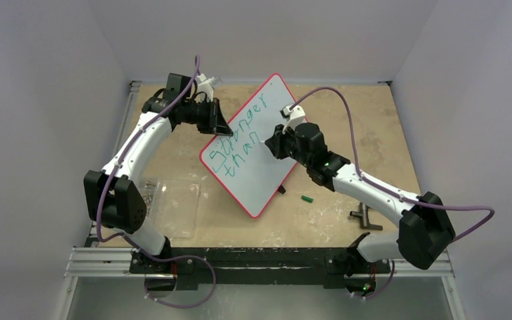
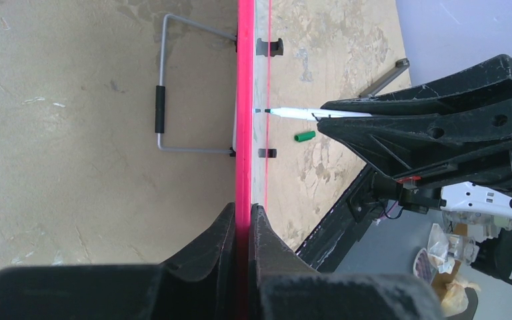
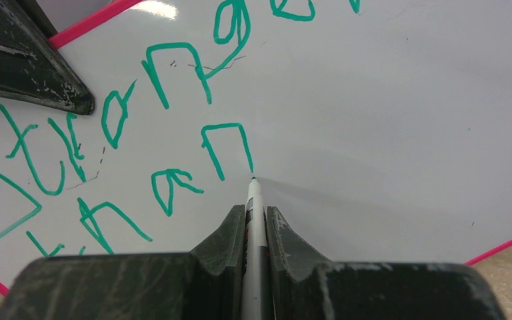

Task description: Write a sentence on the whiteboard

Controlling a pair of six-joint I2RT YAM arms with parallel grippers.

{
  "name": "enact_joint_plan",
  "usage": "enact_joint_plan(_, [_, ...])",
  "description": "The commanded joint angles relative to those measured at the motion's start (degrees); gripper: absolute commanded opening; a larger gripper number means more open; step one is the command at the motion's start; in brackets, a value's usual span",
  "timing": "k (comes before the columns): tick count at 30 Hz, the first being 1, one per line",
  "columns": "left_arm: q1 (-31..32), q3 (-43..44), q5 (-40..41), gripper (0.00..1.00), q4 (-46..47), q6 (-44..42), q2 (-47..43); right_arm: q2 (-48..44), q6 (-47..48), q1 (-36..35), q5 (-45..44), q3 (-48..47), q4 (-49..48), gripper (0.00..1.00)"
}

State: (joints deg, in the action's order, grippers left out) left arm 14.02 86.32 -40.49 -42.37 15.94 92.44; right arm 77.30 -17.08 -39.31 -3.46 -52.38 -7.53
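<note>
The whiteboard (image 1: 277, 107), white with a red rim, stands tilted mid-table. Green letters of the sentence (image 1: 237, 150) read "Stronger than" in two lines, close up in the right wrist view (image 3: 167, 73). My left gripper (image 1: 221, 127) is shut on the board's red rim (image 2: 244, 100), its jaws (image 2: 243, 217) pinching the edge. My right gripper (image 3: 256, 217) is shut on a white marker (image 3: 255, 200). The marker's tip meets the board at the foot of the "n" in "than". The left wrist view shows the marker (image 2: 293, 113) side-on.
A green marker cap (image 1: 307, 199) lies on the table right of the board. A clear plastic sheet (image 1: 177, 207) lies front left. A dark metal piece (image 1: 363, 217) sits front right. A wire stand (image 2: 163, 107) props the board from behind.
</note>
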Motion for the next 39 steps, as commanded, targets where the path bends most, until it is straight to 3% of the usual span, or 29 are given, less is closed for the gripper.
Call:
enact_joint_plan(1, [-0.13,0.33,1.32,0.00,2.12,0.14,-3.56,-3.55,-0.62,0.07,-0.19,-0.29,0.44,0.00])
enact_joint_plan(26, [-0.13,0.34,2.24,0.00,1.94,-0.13,-3.71,-10.87,1.35,0.07,3.29,2.97,3.29,0.00])
enact_joint_plan(39, [-0.14,0.34,2.55,0.00,1.90,-0.21,-3.84,-14.16,1.60,-1.85,11.34,7.16,3.52,0.00])
